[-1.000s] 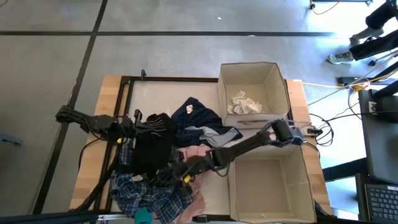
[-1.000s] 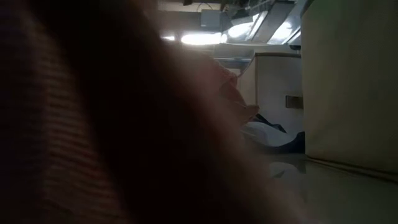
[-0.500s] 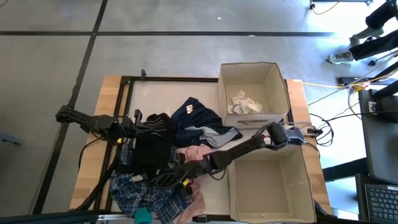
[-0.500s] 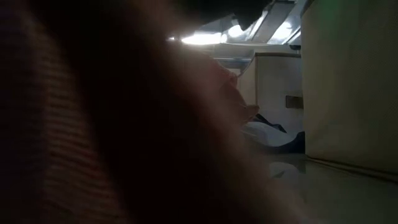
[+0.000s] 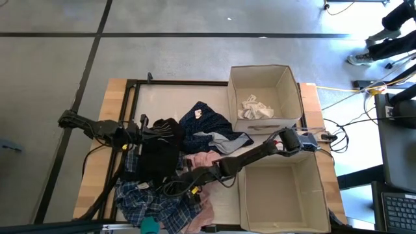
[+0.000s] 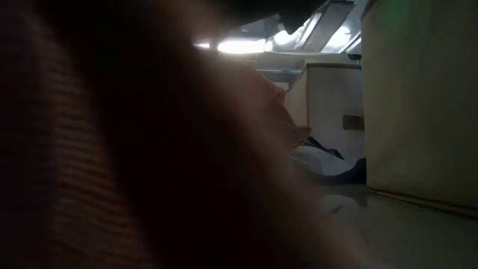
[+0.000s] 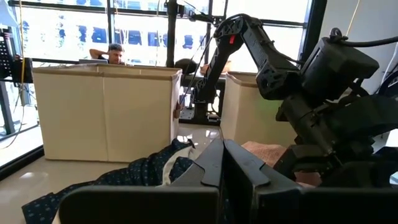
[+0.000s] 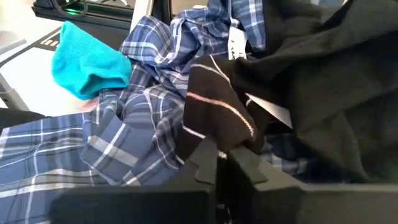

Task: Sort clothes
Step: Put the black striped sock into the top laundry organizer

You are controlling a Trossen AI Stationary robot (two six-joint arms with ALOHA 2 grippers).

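Right wrist view: the right gripper (image 8: 222, 157) has its fingers closed together, pinching the striped hem of the black garment (image 8: 311, 81), which lies just ahead of and above the fingertips. Plaid cloth (image 8: 137, 134) spreads directly beyond the gripper; one teal piece (image 8: 87, 59) lies farther off, past the plaid. High view: the right gripper (image 5: 174, 187) sits at the near edge of the black garment (image 5: 158, 155), with the pink garment (image 5: 203, 160) just behind it along the arm. The left gripper (image 5: 144, 135) rests against the far side of the same black garment; its fingers are together. Count: two arms; two boxes, the far box (image 5: 286, 77) holding one cream-white garment (image 5: 256, 108), the near box (image 5: 281, 221) beside the right arm. One navy garment (image 5: 203, 123) and one grey-blue garment (image 5: 218, 139) lie on the table (image 5: 117, 88) between the grippers and the far box.
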